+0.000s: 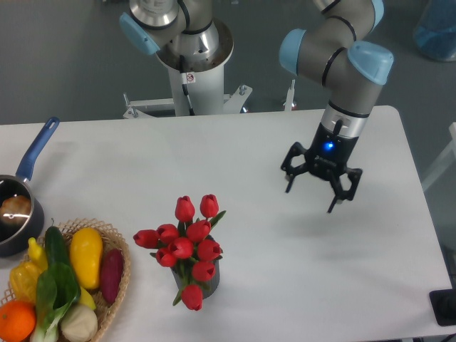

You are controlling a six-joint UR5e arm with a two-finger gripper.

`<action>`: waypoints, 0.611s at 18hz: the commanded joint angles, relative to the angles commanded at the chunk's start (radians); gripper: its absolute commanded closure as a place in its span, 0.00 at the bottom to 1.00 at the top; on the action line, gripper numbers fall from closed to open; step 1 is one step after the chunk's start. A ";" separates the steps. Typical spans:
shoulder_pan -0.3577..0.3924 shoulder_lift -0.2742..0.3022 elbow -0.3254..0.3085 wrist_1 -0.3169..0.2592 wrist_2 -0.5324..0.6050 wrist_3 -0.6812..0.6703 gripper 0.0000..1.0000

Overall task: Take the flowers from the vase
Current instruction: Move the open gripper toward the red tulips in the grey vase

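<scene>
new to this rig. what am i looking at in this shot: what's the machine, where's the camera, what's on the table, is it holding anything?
One fixed camera looks down at the white table from the front. The grey and light-blue jointed machine is a robot arm; its base column stands behind the table. At its tip is a black two-finger gripper, fingers spread open, holding nothing, hanging above bare table right of centre.

On the table: a bunch of red tulips, the flowers, standing in a short dark vase near the front. At the front-left corner is a wicker basket of vegetables and fruit. Behind it at the left edge sits a dark saucepan with a blue handle.

The gripper is well to the right of the flowers, not touching them.
</scene>
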 joint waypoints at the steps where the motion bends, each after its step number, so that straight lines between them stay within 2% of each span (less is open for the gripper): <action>1: -0.009 -0.002 -0.002 -0.002 0.000 0.002 0.00; 5: -0.051 -0.006 0.000 0.003 -0.017 0.057 0.00; 8: -0.074 -0.011 0.001 0.005 -0.150 0.057 0.00; 11: -0.095 -0.009 -0.005 0.003 -0.225 0.046 0.00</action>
